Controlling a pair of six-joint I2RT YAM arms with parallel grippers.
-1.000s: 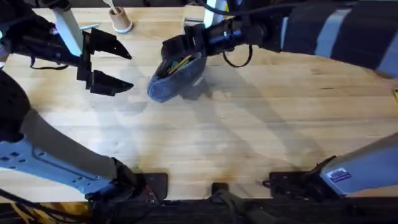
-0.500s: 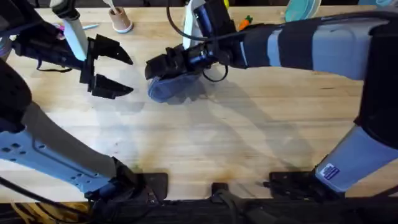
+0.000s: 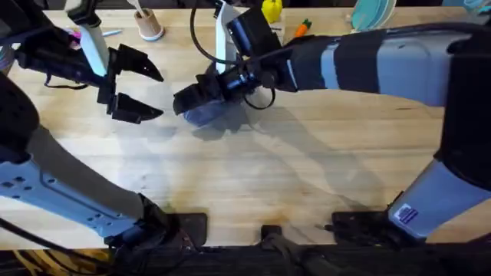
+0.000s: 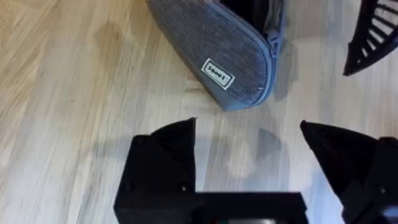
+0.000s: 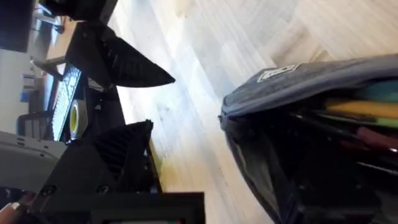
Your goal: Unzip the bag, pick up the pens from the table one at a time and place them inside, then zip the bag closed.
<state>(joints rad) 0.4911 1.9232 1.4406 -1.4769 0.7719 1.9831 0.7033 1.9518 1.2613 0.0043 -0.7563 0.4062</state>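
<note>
Grey bag on the bench, right pincer over its open top, grip hidden, left pincer wide open beside it

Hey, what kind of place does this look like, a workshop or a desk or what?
Likely a robot lab workbench: a butcher-block table, two arms over a grey pencil pouch, craft clutter along the far edge.

The table — light plank wood — bears the bag and a small cup.
</note>
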